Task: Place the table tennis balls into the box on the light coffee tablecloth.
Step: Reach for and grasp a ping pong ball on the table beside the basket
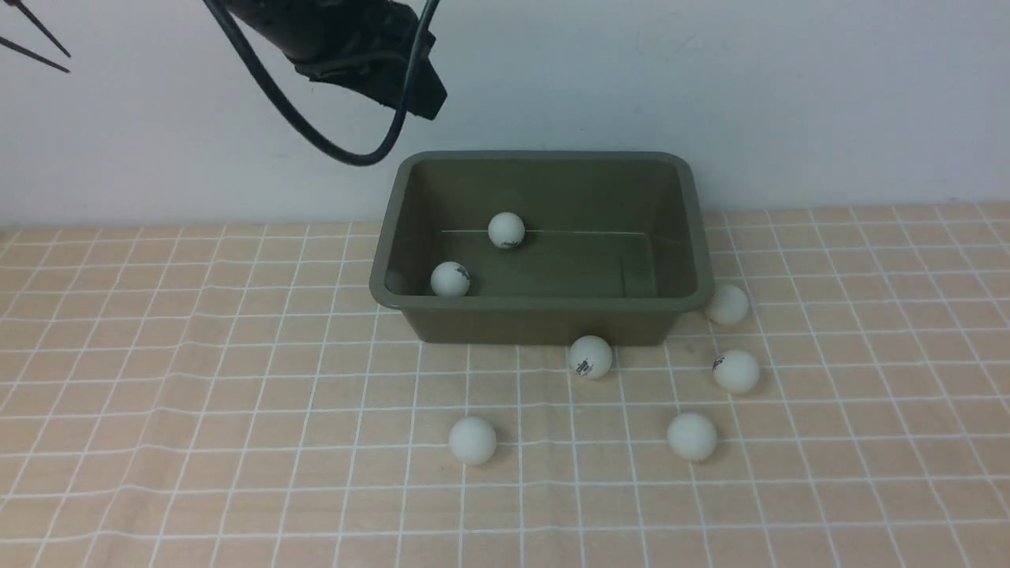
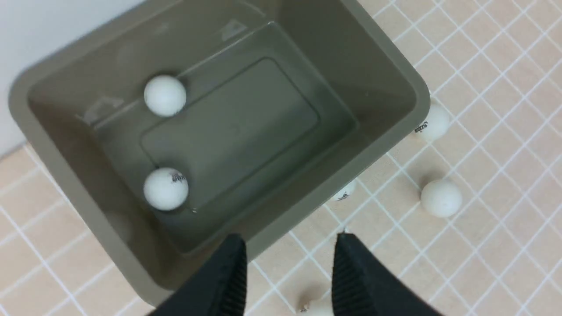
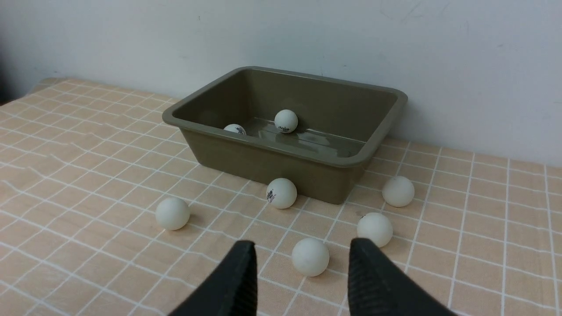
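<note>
Box: the olive-green box stands upright on the light coffee tablecloth, at the cloth's far edge by the wall, about midway along that edge.
Inside the box: two table tennis balls lie on its floor, apart from each other. The far ball is at the foot of the far wall, and the corner ball is in the near left corner.
Outside the box: five balls lie on the cloth.
Nearest the box: the wall-side ball is just beside the near wall, contact unclear. The right-corner ball is by the near right corner.
Further out: the marked ball, right front ball and left front ball lie toward the cloth's near edge, the last well apart from the others.
Left gripper: raised over the box's rim, jaws parted with nothing between them.
Right gripper: high over the cloth on the near side, jaws parted and empty, with a ball on the cloth just beyond the gap.
</note>
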